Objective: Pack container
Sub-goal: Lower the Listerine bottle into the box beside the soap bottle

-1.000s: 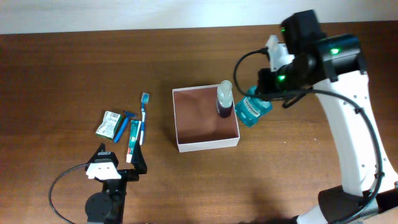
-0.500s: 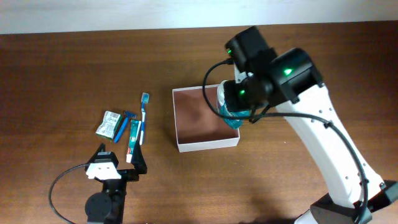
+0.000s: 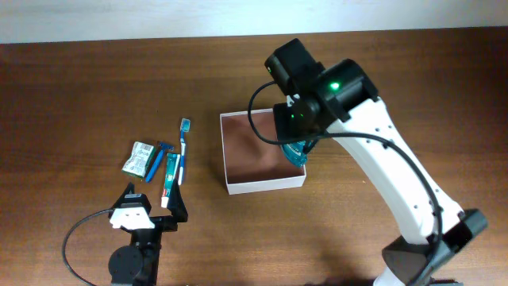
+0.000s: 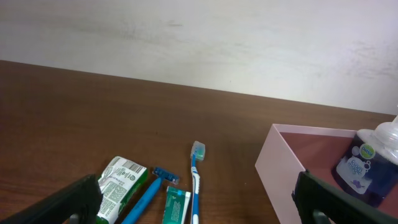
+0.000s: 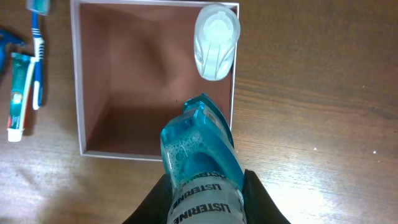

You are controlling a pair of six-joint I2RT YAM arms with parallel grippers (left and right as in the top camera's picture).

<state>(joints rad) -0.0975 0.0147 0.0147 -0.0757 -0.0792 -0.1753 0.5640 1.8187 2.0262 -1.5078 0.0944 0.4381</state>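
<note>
Container (image 3: 248,155) sits open on the table with its reddish-brown floor mostly bare. A white-capped bottle (image 5: 216,40) stands in its far right corner.

My right gripper (image 5: 204,205) is clamped on a blue mouthwash bottle (image 5: 202,155), one finger on each side of the label. I judge this to be the carry-in step. In the wrist view the mouthwash bottle hangs over the container's near right part, close to the right wall, and it is not yet set down.

Next, I think, the bottle wants a small shift toward the container's middle. That would let it clear both the right wall and the white-capped bottle. Then it can go straight down and my jaws can let go once it rests on the floor.

My right arm comes in from the container's near right side and arches up over it. The wrist sits above the container's right half and aims downward.

My left gripper (image 3: 153,200) waits to the near left of the container, with its jaws spread wide and nothing between them. It faces the toothbrush (image 3: 182,147), toothpaste (image 3: 170,181), razor (image 3: 159,159) and green packet (image 3: 141,156), which all lie to the left of the container and are not yet packed.
</note>
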